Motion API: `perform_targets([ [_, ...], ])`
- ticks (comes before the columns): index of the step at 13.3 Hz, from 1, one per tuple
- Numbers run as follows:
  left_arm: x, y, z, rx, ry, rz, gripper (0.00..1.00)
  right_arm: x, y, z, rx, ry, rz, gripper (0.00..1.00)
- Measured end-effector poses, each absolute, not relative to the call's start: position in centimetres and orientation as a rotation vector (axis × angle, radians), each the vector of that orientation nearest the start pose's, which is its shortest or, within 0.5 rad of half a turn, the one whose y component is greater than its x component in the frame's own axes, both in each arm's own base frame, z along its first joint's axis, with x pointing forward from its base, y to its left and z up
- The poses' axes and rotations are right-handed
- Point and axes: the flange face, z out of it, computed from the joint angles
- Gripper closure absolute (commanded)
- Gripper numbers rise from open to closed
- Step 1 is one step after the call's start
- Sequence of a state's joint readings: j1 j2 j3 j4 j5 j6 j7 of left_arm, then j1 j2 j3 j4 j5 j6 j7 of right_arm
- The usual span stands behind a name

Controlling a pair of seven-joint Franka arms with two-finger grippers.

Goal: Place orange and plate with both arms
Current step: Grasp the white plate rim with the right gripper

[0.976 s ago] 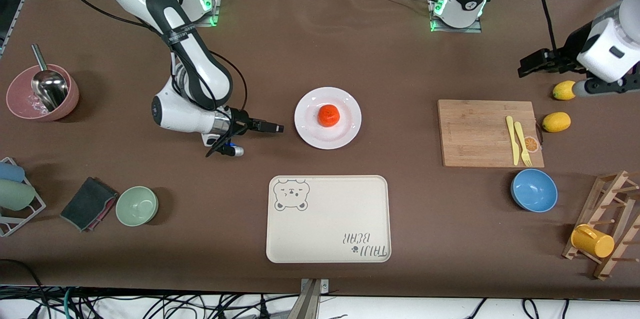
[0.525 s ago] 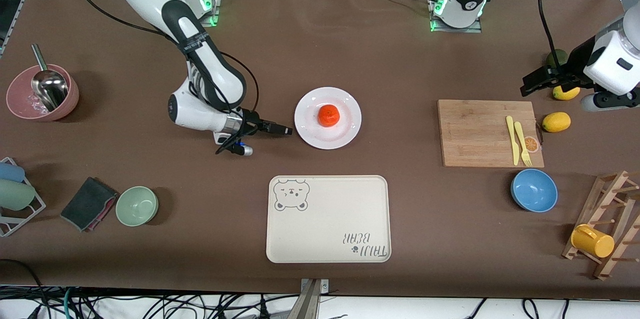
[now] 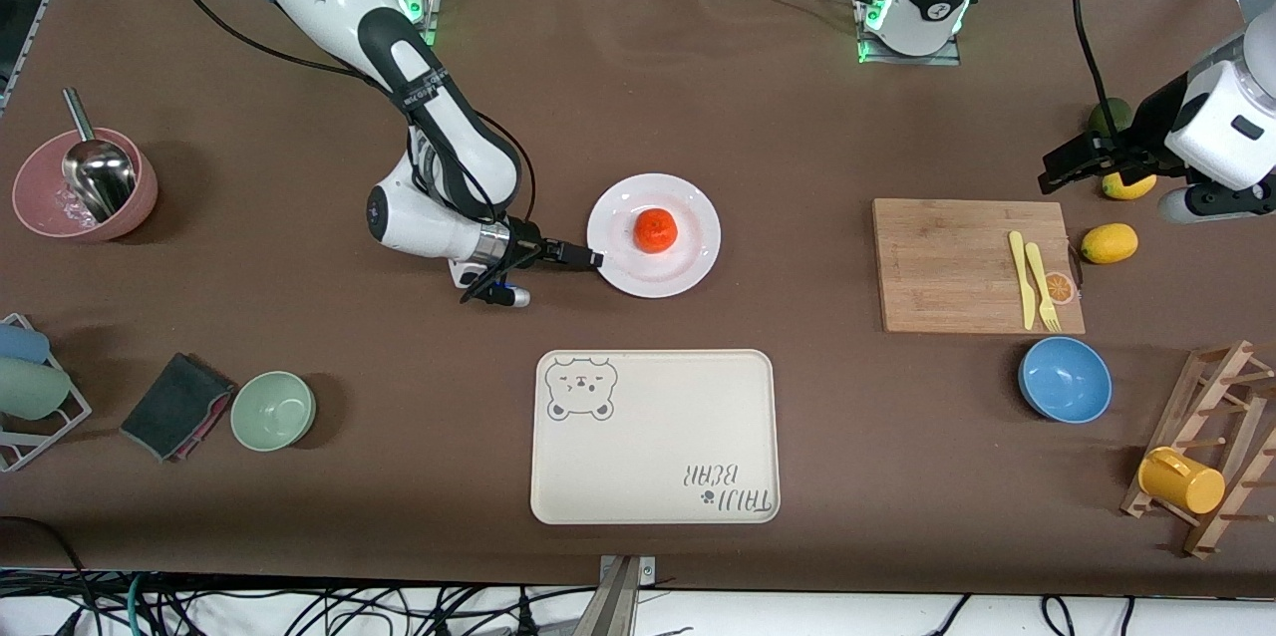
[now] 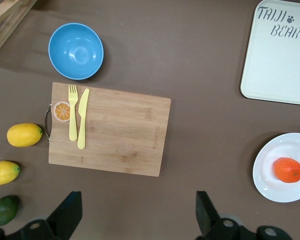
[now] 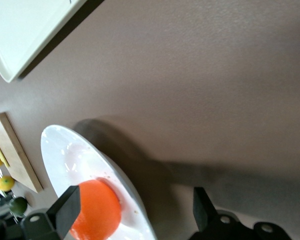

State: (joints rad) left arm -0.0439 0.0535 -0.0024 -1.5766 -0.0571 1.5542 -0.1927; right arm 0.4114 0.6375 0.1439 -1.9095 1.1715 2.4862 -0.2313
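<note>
- Orange (image 3: 655, 230): sits in the middle of the plate (image 3: 693, 212), mid-bench.
- Plate: white, flat on the bench, farther from the front camera than the cream bear-printed tray (image 3: 655, 437).
- Right tool (image 3: 590, 258): low at the plate's rim toward the right arm's end, fingers wide, one on each side of the rim edge, holding nothing.
- Left tool (image 3: 1049, 169): raised over the bench by the lemons (image 3: 1109, 243) at the left arm's end, fingers wide, empty.
- Cutting board (image 3: 957, 262): carries a yellow fork and knife.
</note>
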Motion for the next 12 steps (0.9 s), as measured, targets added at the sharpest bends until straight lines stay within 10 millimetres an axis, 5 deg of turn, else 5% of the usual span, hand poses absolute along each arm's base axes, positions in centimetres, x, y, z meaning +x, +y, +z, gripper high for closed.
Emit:
perform_targets([
  [6,56.6,-3.3,59.0,-3.178,-0.234,0.131,0.0,52.2,32.8,15.2,-2.388,0.198,0.257,0.13],
  [12,56.6,-3.3,59.1,-3.178,-0.234,0.129,0.0,51.7,34.3,15.6,-2.376,0.158,0.259,0.52],
])
